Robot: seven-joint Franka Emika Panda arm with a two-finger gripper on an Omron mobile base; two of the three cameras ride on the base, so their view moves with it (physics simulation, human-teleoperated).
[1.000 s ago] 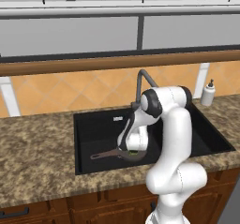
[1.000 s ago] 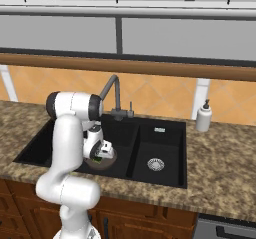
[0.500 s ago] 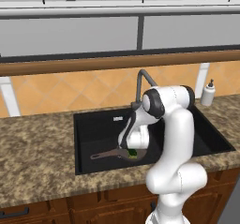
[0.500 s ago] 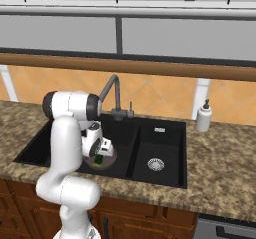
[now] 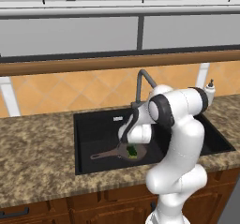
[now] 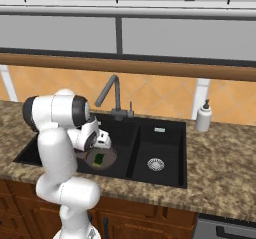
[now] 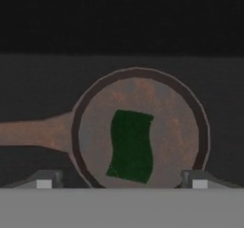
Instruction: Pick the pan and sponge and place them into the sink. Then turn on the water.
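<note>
In the left basin of the sink [image 5: 93, 124] the pan [image 7: 140, 127] lay flat, handle out to the left, and the sponge [image 7: 131, 146] sat inside it. The gripper [image 7: 121, 183] hung just above, jaws spread wide, holding nothing. Both items looked placed; the faucet [image 6: 112, 95] ran dry, so turning on the water remained.

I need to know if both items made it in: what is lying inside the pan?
The sponge lies flat inside the pan, which sits in the sink's left basin. The pan floor under the sponge is covered.
</note>
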